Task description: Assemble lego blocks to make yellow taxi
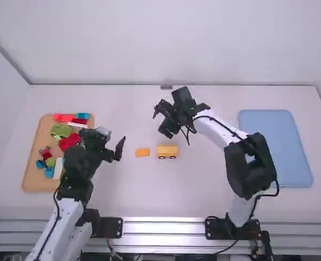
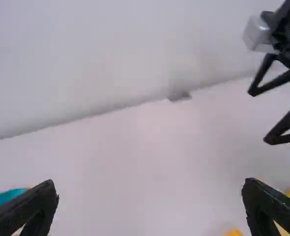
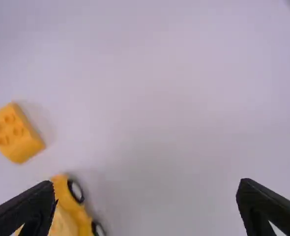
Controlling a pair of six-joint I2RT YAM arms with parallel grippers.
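The left claw [image 2: 150, 184] and right claw [image 3: 145, 183] have fingers spread wide, and the little orange block [image 3: 17, 135] looks light, hard and slippery, so pinch its flat sides.

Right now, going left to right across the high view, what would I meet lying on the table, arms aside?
Tan tray → small orange block → yellow toy car → blue tray.
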